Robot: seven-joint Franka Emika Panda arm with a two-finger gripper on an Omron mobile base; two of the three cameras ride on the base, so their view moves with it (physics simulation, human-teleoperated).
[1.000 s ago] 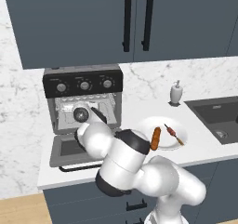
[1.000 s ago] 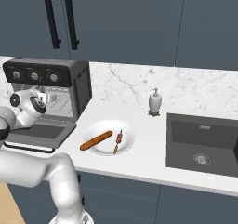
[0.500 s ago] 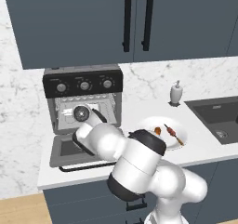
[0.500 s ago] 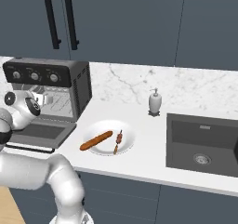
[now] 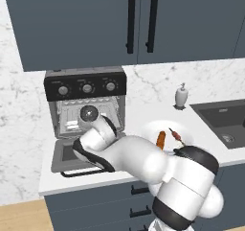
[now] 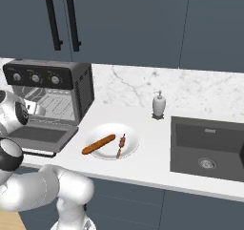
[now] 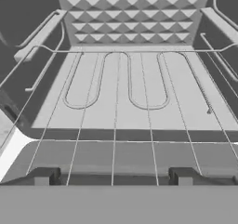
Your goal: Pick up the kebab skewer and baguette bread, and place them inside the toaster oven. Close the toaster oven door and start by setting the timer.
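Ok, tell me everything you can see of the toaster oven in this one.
The toaster oven is a boxy dark grey unit on the white counter against the marble wall. A black top panel carries three silver knobs. Its drop-down door lies open and flat, bar handle forward. The hand view shows a wire rack with nothing on it.

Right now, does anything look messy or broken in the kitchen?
Nothing is spilled or broken. The baguette bread and kebab skewer lie neatly on the white plate. The toaster oven door hangs open, and the gripper looks into the toaster oven with nothing in its jaws.
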